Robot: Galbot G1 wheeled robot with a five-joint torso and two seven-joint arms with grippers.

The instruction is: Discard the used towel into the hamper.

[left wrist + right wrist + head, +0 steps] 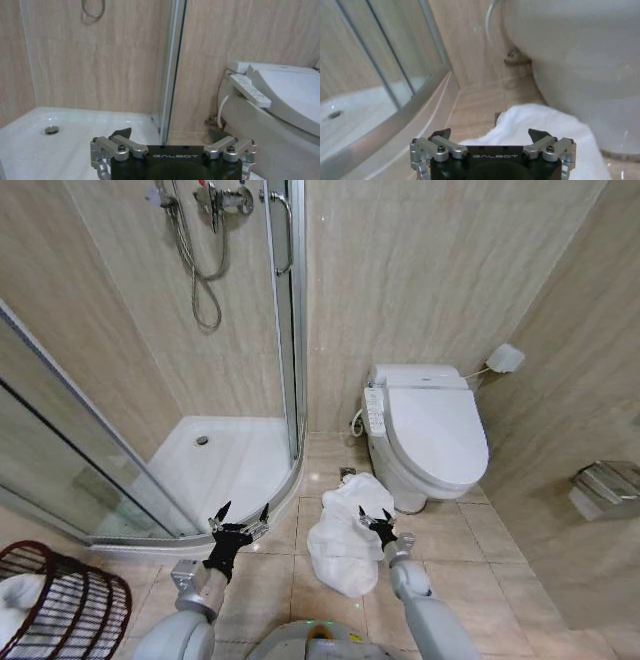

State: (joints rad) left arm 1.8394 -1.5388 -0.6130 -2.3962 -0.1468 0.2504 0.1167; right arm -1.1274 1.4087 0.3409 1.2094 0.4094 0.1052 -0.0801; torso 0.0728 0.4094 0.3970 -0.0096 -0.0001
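Note:
The used towel (340, 555) is white and lies crumpled on the tiled floor in front of the toilet. My right gripper (376, 517) hovers open over the towel's upper right part. In the right wrist view the towel (545, 120) lies just beyond the open right gripper (490, 134), with nothing between the fingers. My left gripper (243, 513) is open and empty to the towel's left, near the shower tray's curved edge; the left wrist view shows it (170, 134) facing the shower corner. The hamper (70, 605), a reddish-brown wire basket, stands at the near left with something white inside.
A white toilet (430, 430) stands against the back wall, right of the towel. The shower tray (225, 460) and its glass doors (285, 310) fill the left. A metal paper holder (605, 485) hangs on the right wall. Bare tiles lie between hamper and towel.

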